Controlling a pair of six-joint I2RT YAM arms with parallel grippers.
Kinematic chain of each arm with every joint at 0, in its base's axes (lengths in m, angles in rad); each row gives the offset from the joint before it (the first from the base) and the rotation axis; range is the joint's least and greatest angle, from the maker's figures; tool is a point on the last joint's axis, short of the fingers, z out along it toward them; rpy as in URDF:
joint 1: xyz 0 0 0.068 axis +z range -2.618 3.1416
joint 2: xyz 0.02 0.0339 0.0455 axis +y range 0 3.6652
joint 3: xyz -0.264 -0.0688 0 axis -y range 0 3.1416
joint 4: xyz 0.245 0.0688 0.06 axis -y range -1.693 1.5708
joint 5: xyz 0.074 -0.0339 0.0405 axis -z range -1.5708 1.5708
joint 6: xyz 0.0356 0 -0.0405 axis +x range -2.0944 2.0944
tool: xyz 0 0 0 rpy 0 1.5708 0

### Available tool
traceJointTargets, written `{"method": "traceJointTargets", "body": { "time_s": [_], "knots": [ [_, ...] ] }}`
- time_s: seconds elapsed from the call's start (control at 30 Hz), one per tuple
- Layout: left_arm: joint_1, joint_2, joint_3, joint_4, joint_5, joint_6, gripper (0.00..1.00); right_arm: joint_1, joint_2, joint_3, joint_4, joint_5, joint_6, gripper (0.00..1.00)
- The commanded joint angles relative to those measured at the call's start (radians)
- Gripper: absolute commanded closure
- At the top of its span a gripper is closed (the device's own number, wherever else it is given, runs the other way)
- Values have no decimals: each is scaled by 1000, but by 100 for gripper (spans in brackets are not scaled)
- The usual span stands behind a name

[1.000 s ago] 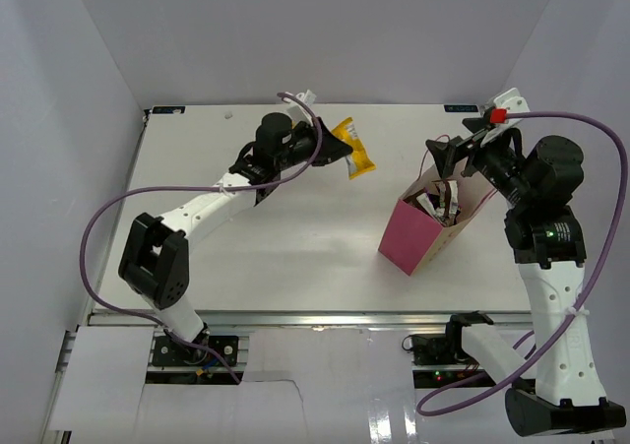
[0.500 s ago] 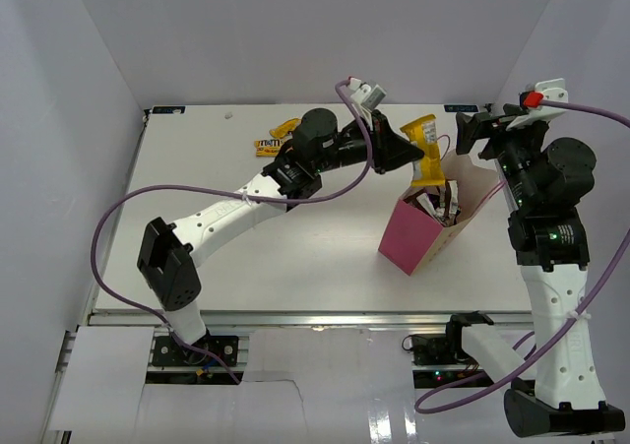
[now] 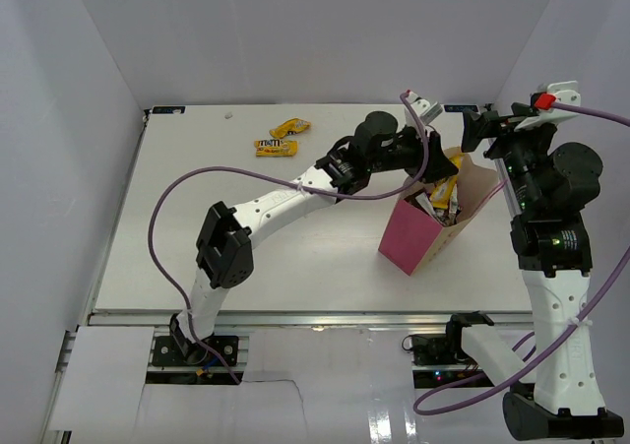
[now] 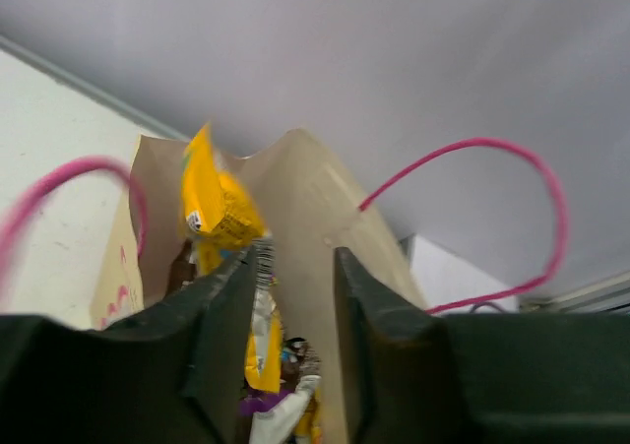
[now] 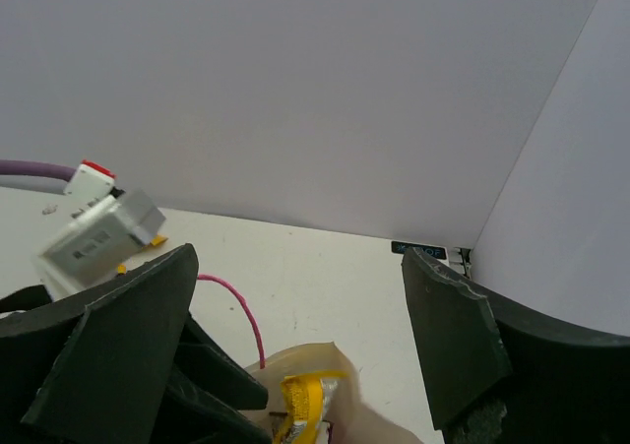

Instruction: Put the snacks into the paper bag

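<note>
Two yellow candy packs lie on the worktop at approx 11 o'clock, well apart from the magenta paper bag at 4 o'clock. The left tool sits right over the bag mouth, jaws parted and pinching nothing. A third yellow pack stands just beyond its tips, against the tan inner wall, not yet down w/ the rest. The right tool hangs at the bag's 1 o'clock, fingers spread wide, empty.

Risks, as I judge them:
- The pack could hang up on the rim or wall and tip back out, since it looks propped high rather than dropped.
- The pink cord handle loops near the left tool. Pulling back carelessly could snag it and drag or topple the bag.
- The two arms are close over the mouth, so contact is possible.

View differences:
- Left wrist view shows the bag's inside: yellow, purple and white wrappers lower down.
- Top view alone shows the two loose packs in full.
- Right wrist view confirms its own wide gap and a yellow pack tip at the rim, and part of the bag interior.
</note>
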Motion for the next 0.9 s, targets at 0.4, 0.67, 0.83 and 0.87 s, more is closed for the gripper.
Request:
{"method": "traceJointTargets", "body": {
  "time_s": [0.4, 0.67, 0.83, 0.87],
  "knots": [
    [124, -287, -132, -73, -212, 3, 30, -7, -5, 4, -94, -599, -307, 7],
    [521, -407, -612, -128, -310, -352, 27, -6, 39, -25, -160, -720, -384, 6],
    [659, -274, -613, -122, -374, -595, 20, -6, 47, -53, -142, -719, -363, 7],
    [664, -245, -585, -135, -428, -677, 19, -6, 47, -57, -134, -717, -352, 7]
  ]
}}
